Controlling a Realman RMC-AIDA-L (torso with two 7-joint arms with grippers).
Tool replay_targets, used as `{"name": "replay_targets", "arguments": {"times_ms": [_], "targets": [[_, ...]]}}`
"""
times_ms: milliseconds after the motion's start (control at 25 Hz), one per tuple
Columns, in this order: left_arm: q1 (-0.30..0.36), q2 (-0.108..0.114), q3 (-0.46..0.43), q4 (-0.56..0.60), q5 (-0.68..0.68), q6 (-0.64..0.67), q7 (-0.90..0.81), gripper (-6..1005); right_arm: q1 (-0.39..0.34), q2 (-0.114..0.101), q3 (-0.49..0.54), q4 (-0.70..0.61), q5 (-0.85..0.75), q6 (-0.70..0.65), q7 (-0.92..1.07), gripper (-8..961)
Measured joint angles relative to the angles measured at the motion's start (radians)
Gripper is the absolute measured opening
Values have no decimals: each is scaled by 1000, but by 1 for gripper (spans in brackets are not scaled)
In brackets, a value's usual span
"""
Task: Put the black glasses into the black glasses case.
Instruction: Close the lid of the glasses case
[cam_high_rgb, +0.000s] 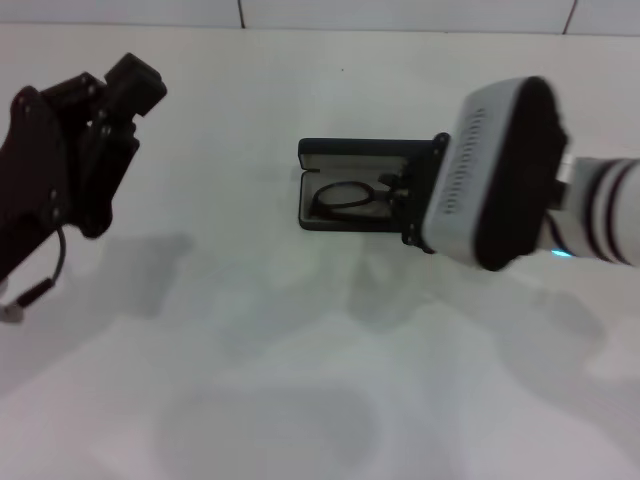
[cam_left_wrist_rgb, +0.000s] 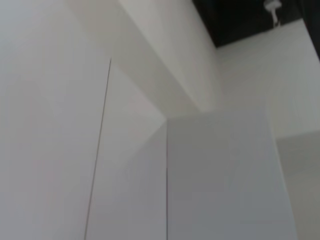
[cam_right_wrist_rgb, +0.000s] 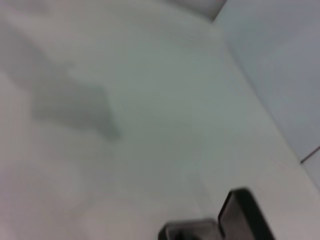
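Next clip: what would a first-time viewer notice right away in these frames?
First, the open black glasses case near the middle of the white table, with the black glasses lying inside on the light lining. The right hand sits at the case's right end, its bulky grey wrist housing blocking that side. The left hand is raised far off at the table's left, away from the case.

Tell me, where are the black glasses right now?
In the head view, the black glasses lie inside the open black glasses case near the table's middle, right beside the right gripper.
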Motion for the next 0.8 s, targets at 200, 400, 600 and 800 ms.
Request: {"name": "replay_targets", "arguments": {"times_ms": [200, 400, 600, 800], "targets": [[-56, 60, 0, 4, 34, -87, -28, 59, -160, -4, 104, -180, 175, -146, -29, 100], [-210, 104, 0, 31, 168, -264, -152, 60, -282, -5, 430, -180, 625, -482, -296, 100], [-329, 114, 0, 103, 325, -441, -295, 81, -319, -3, 786, -11, 935, -897, -486, 100], [-423, 79, 0, 152, 515, -658, -415, 104, -342, 1, 983, 208, 1052, -1062, -599, 100]]}}
